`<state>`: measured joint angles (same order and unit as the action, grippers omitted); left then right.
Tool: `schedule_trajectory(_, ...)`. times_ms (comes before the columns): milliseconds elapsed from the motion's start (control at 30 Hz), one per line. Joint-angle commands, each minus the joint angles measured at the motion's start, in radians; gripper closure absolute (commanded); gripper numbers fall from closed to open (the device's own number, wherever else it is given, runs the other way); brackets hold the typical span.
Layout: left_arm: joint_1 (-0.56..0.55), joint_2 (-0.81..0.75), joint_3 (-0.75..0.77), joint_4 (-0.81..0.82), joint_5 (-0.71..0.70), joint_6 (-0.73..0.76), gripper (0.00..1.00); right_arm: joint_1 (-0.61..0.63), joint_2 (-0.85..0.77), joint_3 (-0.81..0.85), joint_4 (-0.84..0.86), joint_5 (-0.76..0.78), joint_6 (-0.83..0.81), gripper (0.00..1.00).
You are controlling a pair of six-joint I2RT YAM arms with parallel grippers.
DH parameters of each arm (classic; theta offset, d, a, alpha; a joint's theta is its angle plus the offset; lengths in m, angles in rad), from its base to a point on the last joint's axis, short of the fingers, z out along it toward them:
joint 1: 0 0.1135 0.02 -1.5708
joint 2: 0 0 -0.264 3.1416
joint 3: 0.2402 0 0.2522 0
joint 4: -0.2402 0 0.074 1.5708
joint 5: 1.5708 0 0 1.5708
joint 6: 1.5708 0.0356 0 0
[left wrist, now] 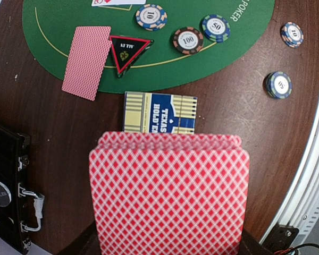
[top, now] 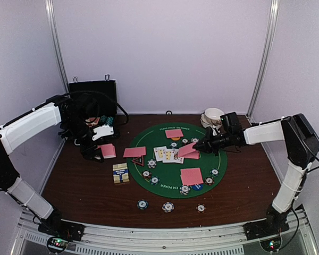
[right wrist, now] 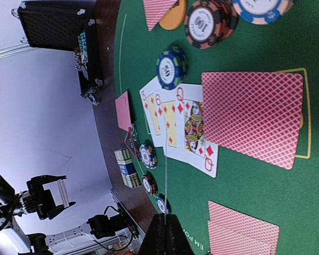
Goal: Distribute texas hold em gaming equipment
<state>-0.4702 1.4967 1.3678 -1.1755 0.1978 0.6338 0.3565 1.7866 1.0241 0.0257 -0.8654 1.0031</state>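
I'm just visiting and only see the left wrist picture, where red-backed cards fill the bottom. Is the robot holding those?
Observer: Yes. From above, the left gripper is clamped on that deck of cards, over the wooden table just left of the green mat.
Operator: Where's the other arm?
Observer: The right gripper reaches over the mat, shut. It seems to pinch one pink-backed card, which is lifted at a tilt.
Operator: Anything else I'm missing?
Observer: Stacked white bowls sit at the far right of the table, beyond the mat.
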Motion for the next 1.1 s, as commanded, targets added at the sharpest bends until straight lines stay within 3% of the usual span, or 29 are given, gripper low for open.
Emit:
schedule_trajectory(0,0.012,-0.037,-0.007,0.035,0.01,0.005,1.0,-0.011,0.047,-0.005,0.016,0.0,-0.048,1.0)
schedule_trajectory(267,0.018,-0.043,-0.028,0.044,0.018,0.006,1.0,-0.016,0.108,0.011,-0.017,0.032,-0.099,1.0)
schedule_trajectory(1067,0.023,-0.055,-0.066,0.062,0.022,0.004,1.0,0.017,0.156,0.199,-0.523,0.32,-0.463,0.98)
